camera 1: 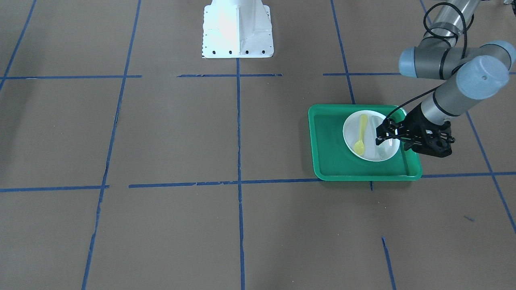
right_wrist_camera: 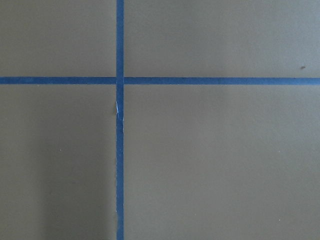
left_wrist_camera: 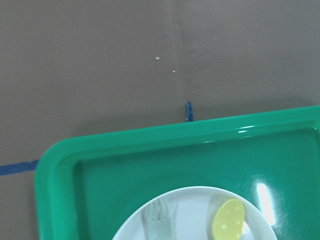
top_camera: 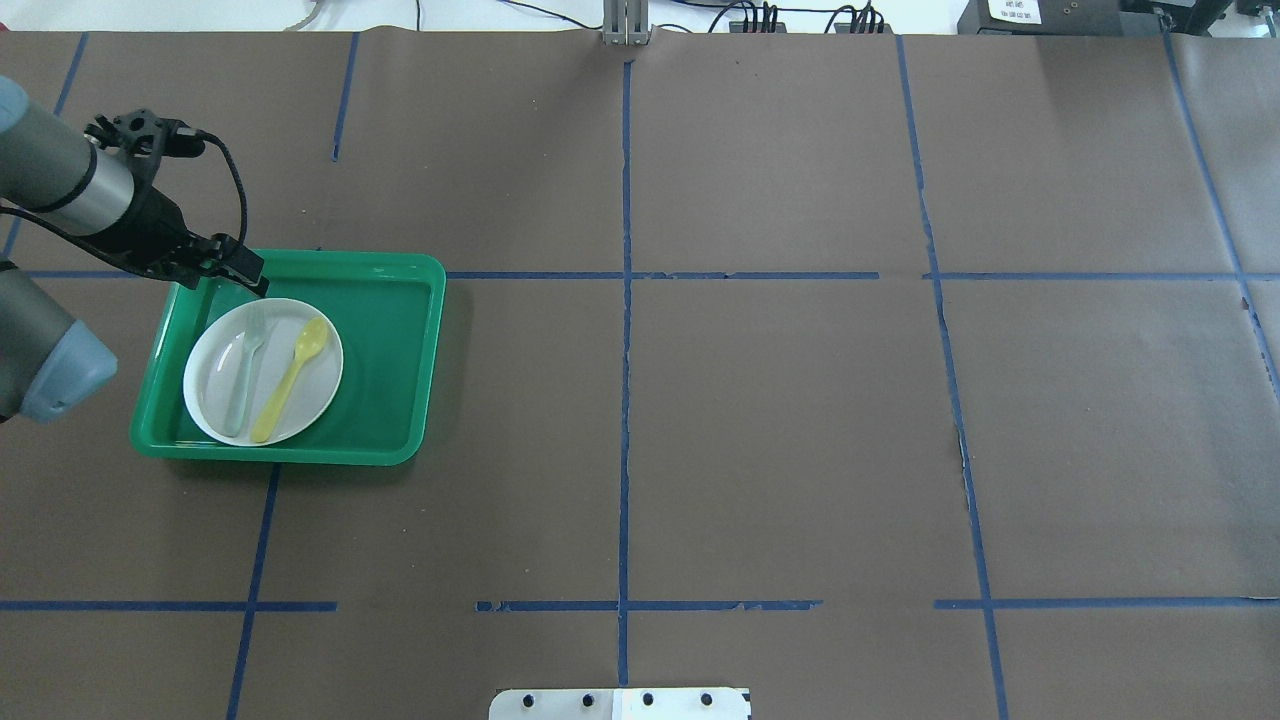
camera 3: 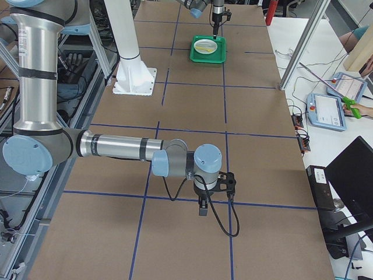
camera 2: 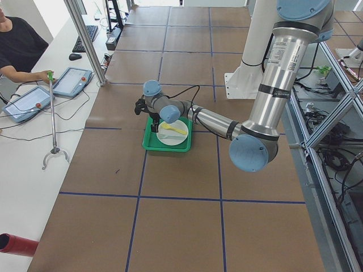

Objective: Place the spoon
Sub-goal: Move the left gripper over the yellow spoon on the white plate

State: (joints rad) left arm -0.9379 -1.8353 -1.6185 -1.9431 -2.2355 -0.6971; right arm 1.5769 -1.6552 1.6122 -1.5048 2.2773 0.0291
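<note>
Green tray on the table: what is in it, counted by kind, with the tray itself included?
Green tray: 1
White plate: 1
Yellow spoon: 1
Pale translucent fork: 1
Total: 4

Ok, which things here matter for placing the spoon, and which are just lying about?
Job in hand: spoon; plate it lies on; left gripper, fingers open near the plate's edge.
Lying about: fork beside the spoon; tray under the plate.
</note>
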